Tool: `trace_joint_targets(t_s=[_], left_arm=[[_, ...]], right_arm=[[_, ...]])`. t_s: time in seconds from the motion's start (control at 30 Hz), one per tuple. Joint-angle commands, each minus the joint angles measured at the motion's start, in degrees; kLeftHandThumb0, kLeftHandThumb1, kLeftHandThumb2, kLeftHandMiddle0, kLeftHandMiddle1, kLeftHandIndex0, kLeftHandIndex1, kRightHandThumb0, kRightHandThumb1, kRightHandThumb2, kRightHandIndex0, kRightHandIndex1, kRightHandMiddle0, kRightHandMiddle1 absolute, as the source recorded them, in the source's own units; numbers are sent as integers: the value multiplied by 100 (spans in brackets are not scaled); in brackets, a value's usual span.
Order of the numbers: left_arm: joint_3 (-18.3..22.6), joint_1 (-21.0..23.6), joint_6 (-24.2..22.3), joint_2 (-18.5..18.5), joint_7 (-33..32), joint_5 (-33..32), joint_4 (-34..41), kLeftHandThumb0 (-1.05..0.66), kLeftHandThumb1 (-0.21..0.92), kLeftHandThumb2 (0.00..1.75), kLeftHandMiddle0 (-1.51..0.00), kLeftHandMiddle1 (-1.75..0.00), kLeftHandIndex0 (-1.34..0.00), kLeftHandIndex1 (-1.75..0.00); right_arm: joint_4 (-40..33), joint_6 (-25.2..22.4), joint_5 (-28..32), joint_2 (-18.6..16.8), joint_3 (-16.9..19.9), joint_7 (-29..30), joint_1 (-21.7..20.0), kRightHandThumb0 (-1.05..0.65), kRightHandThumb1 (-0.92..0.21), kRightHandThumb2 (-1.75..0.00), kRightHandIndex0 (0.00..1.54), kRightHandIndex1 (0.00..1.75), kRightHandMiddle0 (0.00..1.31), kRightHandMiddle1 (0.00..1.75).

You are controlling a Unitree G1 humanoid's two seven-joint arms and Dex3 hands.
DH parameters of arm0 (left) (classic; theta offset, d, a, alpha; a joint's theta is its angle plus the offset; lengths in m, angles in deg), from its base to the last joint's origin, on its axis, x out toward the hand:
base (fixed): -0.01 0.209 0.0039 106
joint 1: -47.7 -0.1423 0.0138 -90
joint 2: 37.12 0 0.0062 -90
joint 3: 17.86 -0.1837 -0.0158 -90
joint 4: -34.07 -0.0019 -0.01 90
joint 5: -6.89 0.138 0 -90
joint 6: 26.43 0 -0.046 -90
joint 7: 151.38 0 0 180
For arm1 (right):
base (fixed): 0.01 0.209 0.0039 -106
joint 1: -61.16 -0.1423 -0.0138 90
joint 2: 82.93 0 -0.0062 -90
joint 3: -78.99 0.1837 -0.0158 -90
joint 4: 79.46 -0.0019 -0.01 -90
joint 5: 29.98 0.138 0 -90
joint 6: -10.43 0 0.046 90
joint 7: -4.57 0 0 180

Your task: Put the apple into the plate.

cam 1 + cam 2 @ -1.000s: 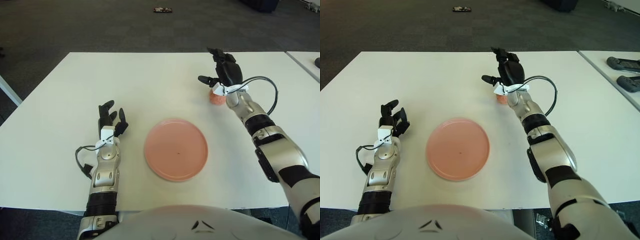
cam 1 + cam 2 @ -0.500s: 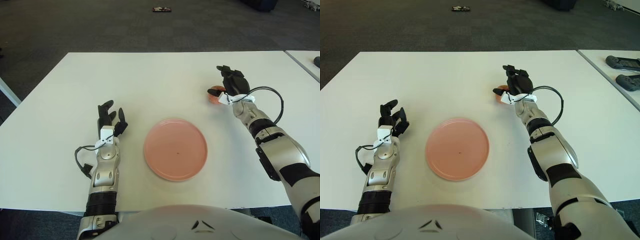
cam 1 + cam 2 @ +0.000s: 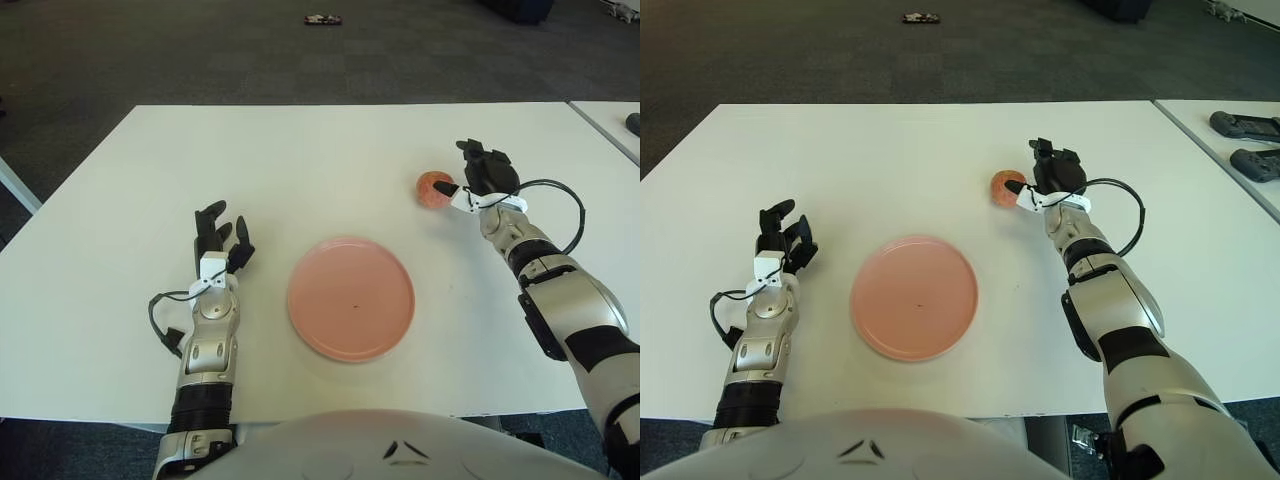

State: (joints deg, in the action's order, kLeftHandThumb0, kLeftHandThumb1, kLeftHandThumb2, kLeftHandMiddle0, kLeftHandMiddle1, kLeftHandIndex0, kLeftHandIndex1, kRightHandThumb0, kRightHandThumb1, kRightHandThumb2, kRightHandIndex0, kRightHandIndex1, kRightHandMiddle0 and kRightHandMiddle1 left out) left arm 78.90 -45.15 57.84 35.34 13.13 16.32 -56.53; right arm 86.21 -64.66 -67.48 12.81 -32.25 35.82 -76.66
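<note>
A small reddish apple (image 3: 433,188) sits on the white table (image 3: 300,160), to the far right. The pink plate (image 3: 351,297) lies empty in the near middle, well apart from the apple. My right hand (image 3: 482,174) is just right of the apple with its fingers spread, the thumb tip at the apple's side, not closed around it. My left hand (image 3: 222,240) rests on the table left of the plate, fingers relaxed and holding nothing.
A second table (image 3: 1230,150) at the right carries two dark devices (image 3: 1245,125). A small object (image 3: 324,19) lies on the dark carpet beyond the table. A black cable (image 3: 565,205) loops off my right wrist.
My right hand has moved from above and over the apple to its right side and lower to the table. The apple now shows almost fully. The left hand has not moved.
</note>
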Motion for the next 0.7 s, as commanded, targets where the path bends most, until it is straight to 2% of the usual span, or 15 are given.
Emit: trace_joint_targets(t_s=[0.0,0.67], left_arm=[[21,23,-11,40,-3,-24,-56,-69,92,79,-29,-57,0,-95],[34,23,21,85,24,-33,-54,-69,92,79,-31,-57,0,-97]], right_arm=[[24,-80,32,-23,-12,11,-138,-72,-92,-53,19,44,0,56],[66,-129,31,-191,-107,-207,-66,-75,-92,-48,17,48,0,63]])
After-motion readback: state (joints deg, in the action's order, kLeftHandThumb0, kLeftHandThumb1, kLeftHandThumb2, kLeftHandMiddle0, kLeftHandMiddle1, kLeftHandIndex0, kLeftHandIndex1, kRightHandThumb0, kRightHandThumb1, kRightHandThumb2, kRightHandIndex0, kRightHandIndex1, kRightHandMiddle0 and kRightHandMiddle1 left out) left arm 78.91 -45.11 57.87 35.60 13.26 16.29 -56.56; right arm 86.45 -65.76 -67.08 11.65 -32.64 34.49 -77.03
